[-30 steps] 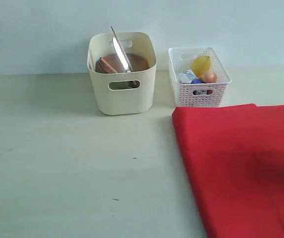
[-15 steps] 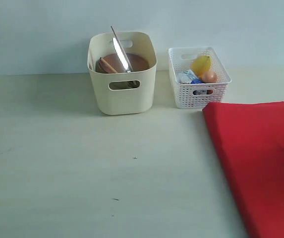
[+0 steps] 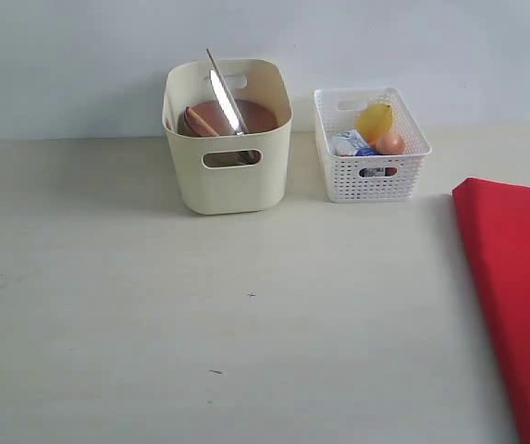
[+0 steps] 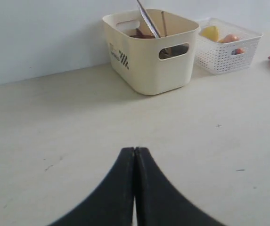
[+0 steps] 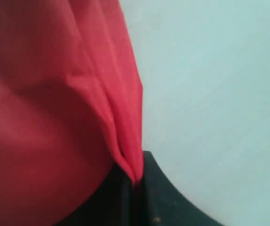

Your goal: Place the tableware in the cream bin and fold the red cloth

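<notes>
Right gripper [image 5: 135,181] is clamped on a fold of the red cloth [image 5: 50,122] — soft, light, limp fabric, judged best taken at a corner. Left gripper [image 4: 135,157] is pressed together, empty.

Smooth cream plastic bin [image 3: 228,185], latticed white plastic basket [image 3: 373,180], matt red cloth [image 3: 519,277]

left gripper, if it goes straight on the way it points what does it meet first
Likely the cream bin, across bare table from the shut left gripper; if it points downward, the table comes first.
</notes>
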`<state>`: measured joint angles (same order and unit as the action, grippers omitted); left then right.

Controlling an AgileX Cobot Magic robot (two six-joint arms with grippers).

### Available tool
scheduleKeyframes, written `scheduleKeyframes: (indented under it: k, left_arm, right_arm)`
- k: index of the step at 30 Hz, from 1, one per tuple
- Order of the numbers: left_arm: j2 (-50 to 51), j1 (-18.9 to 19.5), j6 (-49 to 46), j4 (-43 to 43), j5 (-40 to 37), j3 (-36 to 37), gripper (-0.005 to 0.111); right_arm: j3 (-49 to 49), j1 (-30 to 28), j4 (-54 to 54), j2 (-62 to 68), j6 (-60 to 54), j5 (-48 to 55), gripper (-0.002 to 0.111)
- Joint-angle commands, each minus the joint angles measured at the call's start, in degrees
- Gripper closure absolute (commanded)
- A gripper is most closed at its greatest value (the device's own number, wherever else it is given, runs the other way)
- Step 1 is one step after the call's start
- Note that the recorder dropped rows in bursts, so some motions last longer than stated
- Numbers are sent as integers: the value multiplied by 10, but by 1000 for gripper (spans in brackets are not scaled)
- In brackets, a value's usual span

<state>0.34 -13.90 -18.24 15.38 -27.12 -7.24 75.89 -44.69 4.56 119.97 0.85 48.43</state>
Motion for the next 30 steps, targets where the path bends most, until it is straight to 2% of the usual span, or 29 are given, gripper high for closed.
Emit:
scheduleKeyframes:
  k: [1, 5, 8, 9, 17, 22, 28, 30]
  left_arm:
    - [-3, 8, 4, -26, 6, 6, 107]
    - [-3, 8, 4, -30, 11, 23, 107]
    - [-3, 8, 2, -33, 25, 49, 107]
    - [-3, 8, 2, -34, 25, 49, 107]
    - [-3, 26, 2, -44, 39, 72, 107]
    - [-3, 29, 1, -43, 53, 72, 107]
    - [-3, 33, 1, -43, 53, 72, 107]
    - [-3, 33, 1, -43, 54, 72, 107]
  right_arm:
    - [0, -24, 1, 8, -8, -16, 108]
    - [9, -30, -46, 8, -17, -35, 108]
    - [39, -30, -205, 15, -126, -28, 108]
    - [41, -30, -223, 16, -137, -30, 108]
    - [85, -30, -244, 59, -147, -18, 106]
    - [106, -30, -235, 30, -147, -23, 82]
    - [113, -28, -220, -36, -151, -35, 42]
    - [113, -23, -207, -53, -158, -35, 36]
